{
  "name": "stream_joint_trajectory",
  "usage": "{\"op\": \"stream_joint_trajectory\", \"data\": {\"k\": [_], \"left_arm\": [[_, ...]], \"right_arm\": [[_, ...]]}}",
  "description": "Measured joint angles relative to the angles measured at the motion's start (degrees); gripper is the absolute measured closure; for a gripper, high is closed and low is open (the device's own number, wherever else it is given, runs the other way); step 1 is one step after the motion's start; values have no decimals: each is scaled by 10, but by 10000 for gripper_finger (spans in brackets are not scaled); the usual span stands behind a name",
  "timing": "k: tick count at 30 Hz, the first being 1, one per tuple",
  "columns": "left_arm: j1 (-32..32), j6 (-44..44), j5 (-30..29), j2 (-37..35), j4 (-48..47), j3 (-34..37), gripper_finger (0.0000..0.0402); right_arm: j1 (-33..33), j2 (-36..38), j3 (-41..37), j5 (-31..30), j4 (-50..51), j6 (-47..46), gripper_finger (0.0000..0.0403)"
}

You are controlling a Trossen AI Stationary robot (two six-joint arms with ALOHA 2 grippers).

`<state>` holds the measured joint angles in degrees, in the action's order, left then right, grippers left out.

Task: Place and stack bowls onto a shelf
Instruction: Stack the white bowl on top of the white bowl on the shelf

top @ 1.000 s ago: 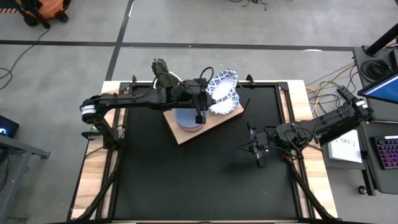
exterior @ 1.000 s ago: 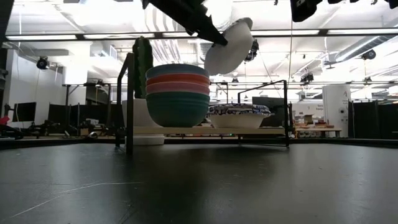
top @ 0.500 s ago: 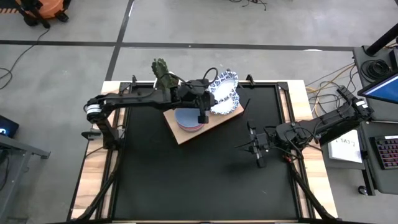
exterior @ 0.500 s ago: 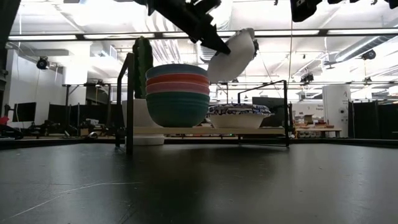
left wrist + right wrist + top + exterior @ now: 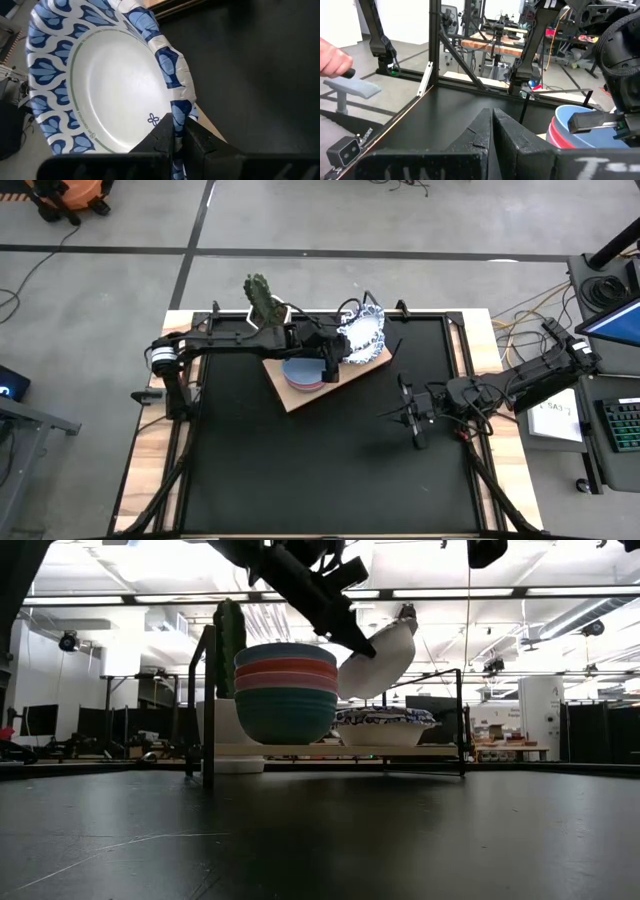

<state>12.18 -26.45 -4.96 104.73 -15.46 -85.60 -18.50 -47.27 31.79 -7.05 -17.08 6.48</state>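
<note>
My left gripper is shut on a white bowl with a blue patterned rim, which it carries tilted above the shelf, a light-brown board. Below it, more patterned bowls sit stacked on the board's right part. A stack of plain bowls, blue on top, then red, pink and green, stands on the left part. My right gripper is shut and waits over the black table, right of the shelf. My left gripper pinches the patterned bowl's scalloped rim between its two fingers, one finger on the white inner side and the other on the outer side. It comes slanting down from the table's left. The bowl is lifted clear and tilted steeply, its underside above the patterned stack.
A cactus in a white pot stands at the shelf's far left corner. Black posts frame the shelf in the low view. The black tabletop lies near of the shelf. A person's hand shows beyond the table.
My left gripper has moved down and toward the table's right, lowering the patterned bowl from high above the shelf to just over the patterned stack. The bowl has stayed tilted in the hold.
</note>
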Motion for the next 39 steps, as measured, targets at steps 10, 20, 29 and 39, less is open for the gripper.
{"op": "stream_joint_trajectory", "data": {"k": [10, 20, 29, 39], "left_arm": [[1, 0, 0, 0, 1, 0, 342], [1, 4, 0, -2, -2, 0, 310], [-5, 27, -4, -19, -117, -61, 309], [-31, 106, 2, -140, -251, -85, 309]], "right_arm": [[0, 0, 0, 0, -16, 2, 394], [0, 0, 0, -5, -17, 5, 394], [0, -14, 0, -61, -16, -41, 394], [32, -70, 45, -317, 123, -148, 394]]}}
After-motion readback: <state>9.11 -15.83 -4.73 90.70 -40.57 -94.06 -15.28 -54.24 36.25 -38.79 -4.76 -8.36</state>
